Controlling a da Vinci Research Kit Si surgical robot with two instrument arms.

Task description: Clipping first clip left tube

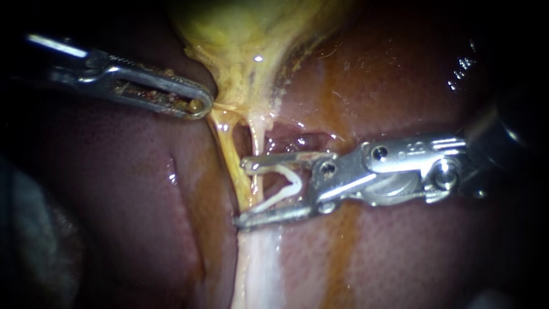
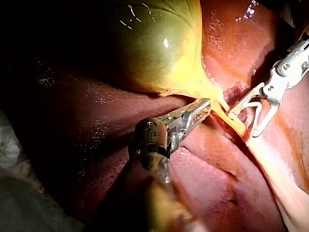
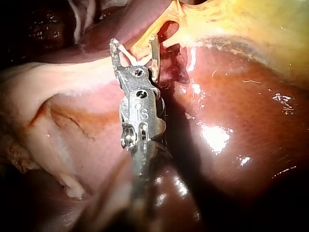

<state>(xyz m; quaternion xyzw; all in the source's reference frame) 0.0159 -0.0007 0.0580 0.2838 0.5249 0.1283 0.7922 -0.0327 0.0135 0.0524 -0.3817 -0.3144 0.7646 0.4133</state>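
The yellow gallbladder (image 1: 246,34) narrows into two tubes over the dark red liver (image 1: 114,189). The yellow left tube (image 1: 231,151) and the paler right tube (image 1: 256,143) run down side by side. My right instrument (image 1: 243,193) comes in from the right. Its jaws stand wide apart and hold a white V-shaped clip (image 1: 286,184) between them. Both tubes cross the mouth of the jaws near the tips. My left instrument (image 1: 197,106) is shut on the gallbladder's neck and holds it to the left. The left wrist view shows that grip (image 2: 206,104).
A pale band of tissue (image 1: 260,263) runs down from where the tubes end. The liver (image 3: 231,111) lies wet and glossy under and beside my right instrument (image 3: 133,43). Something pale and cloth-like (image 2: 14,145) lies at the dark edge beside my left instrument.
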